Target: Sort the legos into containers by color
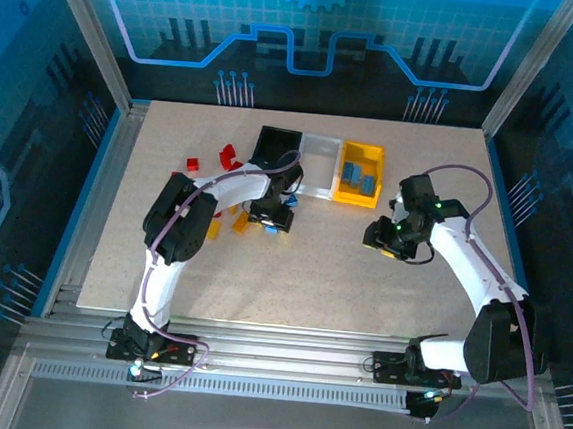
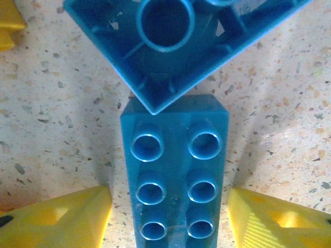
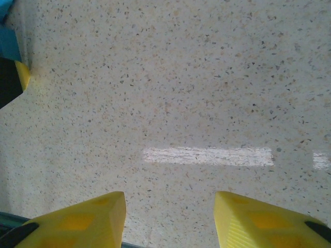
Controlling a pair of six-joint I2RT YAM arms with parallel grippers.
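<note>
Blue plastic is the item in hand: a light blue six-stud rectangular toy brick (image 2: 176, 191) lies studs-up on the speckled beige desk (image 2: 62, 103), lengthwise between the yellow fingers (image 2: 62, 219) of the left tool (image 2: 168, 199). That tool stands open, with bare desk showing on either side of the brick. A second blue brick (image 2: 176, 46), hollow side up, has one corner over the far end of the first. Recommended: close squarely on the long sides at the near half, clear of that overlap, then lift straight so the second brick slides off and is not dragged along. The likely destination is the yellow open-topped plastic bin (image 1: 347, 193), which already holds blue bricks; it stands at the right of a row with a white bin (image 1: 319, 167) and a black bin (image 1: 276, 143). Red bricks (image 1: 228, 156) and orange bricks (image 1: 213, 228) lie loose near the left arm. The right tool (image 3: 169, 204) is also open, holding nothing, over bare desk. The surface is matt and stone-flecked, with one glare streak (image 3: 207, 156). Aluminium rails (image 1: 95, 218) frame the desk, and blue-lit panels (image 1: 303, 25) enclose it.
</note>
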